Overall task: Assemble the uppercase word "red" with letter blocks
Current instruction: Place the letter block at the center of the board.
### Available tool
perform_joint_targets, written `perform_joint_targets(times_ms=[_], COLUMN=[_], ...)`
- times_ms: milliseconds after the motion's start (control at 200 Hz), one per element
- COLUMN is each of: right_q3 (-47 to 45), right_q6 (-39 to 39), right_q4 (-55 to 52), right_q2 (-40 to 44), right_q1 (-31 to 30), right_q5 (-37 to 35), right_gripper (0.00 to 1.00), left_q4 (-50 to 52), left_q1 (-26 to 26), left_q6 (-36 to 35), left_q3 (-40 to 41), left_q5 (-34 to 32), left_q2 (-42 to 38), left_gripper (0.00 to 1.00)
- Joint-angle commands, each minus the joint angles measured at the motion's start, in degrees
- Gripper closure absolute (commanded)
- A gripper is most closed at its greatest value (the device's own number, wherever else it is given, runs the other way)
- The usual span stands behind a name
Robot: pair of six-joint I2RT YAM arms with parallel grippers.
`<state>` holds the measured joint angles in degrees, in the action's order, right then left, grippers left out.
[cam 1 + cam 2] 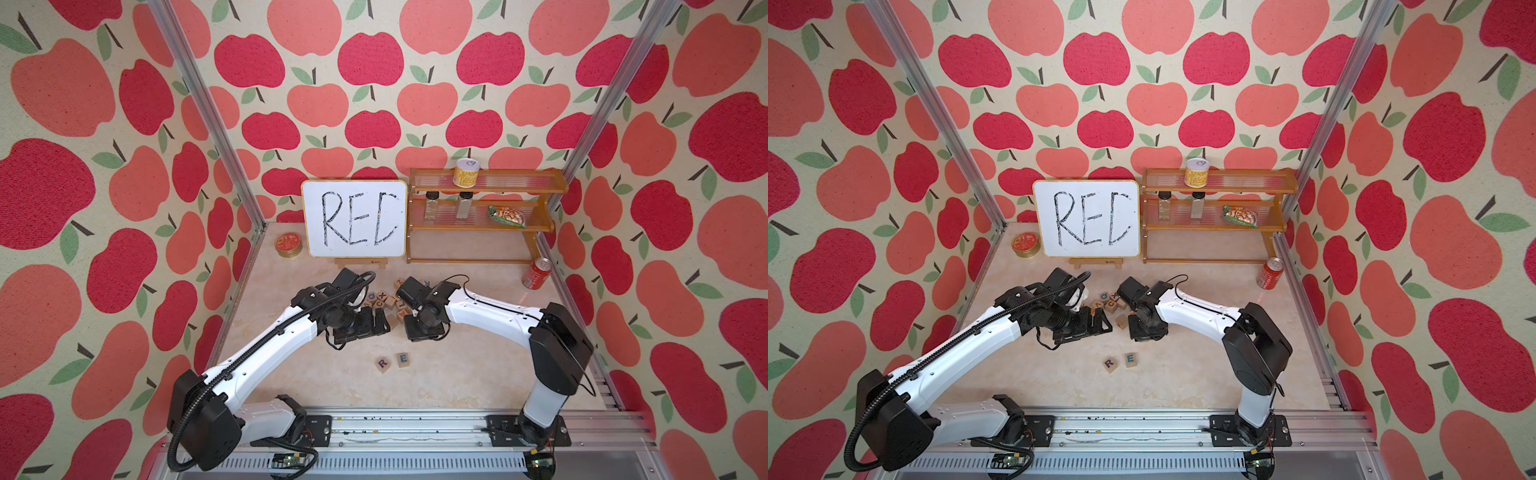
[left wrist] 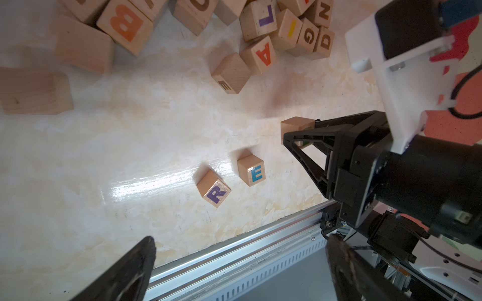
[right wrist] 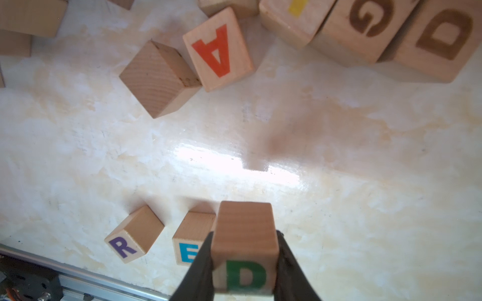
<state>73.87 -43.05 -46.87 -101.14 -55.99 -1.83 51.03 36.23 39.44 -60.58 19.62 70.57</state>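
The R block, with a purple letter, and the E block, with a blue letter, sit side by side on the table near the front, R to the left. The right wrist view shows my right gripper shut on the green D block. That block hangs above the table, behind and to the right of the E block. In a top view the D block is hidden under my right gripper. My left gripper is open and holds nothing; it sits just left of the D block.
Several loose letter blocks are heaped behind the grippers, one with an orange-brown D. A whiteboard, a wooden shelf, a round tin and a red can stand at the back. A metal rail runs along the front.
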Motion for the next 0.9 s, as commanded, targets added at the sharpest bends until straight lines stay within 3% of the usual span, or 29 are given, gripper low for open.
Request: perform_joint_targets(times_ms=[0, 425, 895], right_q3=[-1.0, -2.7, -5.4], right_q6=[-4.3, -11.9, -11.9], right_q4=[-1.5, -1.3, -3.2], right_q2=[2.3, 3.8, 6.4], right_q1=[-1.9, -8.6, -9.3], right_q5=[-2.3, -7.7, -8.8], right_gripper=[0.88, 0.89, 0.89], left_q4=[3.3, 7.7, 10.1], left_q1=[0.3, 0.0, 0.0], left_q6=[-1.5, -2.5, -1.5], left_q3=[1.0, 6.4, 8.8], left_q5=[1.2, 4.4, 3.8], left_q2=[-2.6, -15.6, -22.3], left_gripper=[0.01, 0.01, 0.01])
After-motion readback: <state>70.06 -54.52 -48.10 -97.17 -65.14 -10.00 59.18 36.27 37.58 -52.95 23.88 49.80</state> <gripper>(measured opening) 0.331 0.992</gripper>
